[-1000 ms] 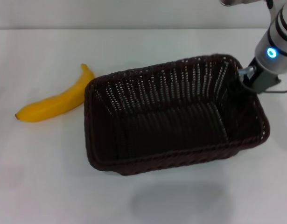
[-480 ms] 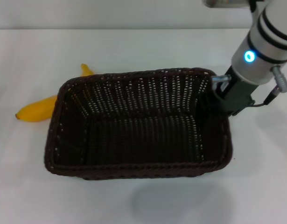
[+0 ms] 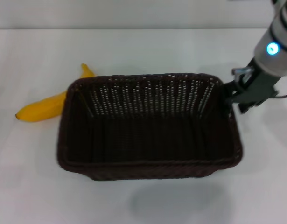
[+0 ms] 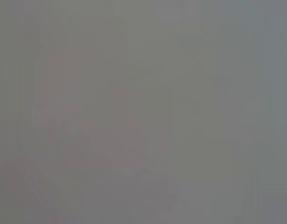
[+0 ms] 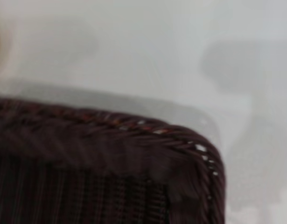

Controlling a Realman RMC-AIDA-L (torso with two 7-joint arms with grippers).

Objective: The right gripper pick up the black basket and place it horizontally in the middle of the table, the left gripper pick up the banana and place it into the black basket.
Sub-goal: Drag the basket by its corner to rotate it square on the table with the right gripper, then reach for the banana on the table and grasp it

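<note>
The black basket (image 3: 150, 126) sits lengthwise across the middle of the desk (image 3: 36, 186), its long front wall toward the near edge. Woven wicker, it looks light and fairly stiff, with some give in the open-weave sides; the braided rim (image 5: 134, 128) is probably the best place to pinch. At its right short end the right gripper (image 3: 239, 95) reaches onto the rim and is part open, letting go of it, though the fingertips are hidden by the weave. Farther back, toward the left edge, the banana (image 3: 47, 106) lies just beside the basket's far-left corner, partly hidden; smooth, soft-skinned, best taken mid-body. The left gripper is out of sight.
</note>
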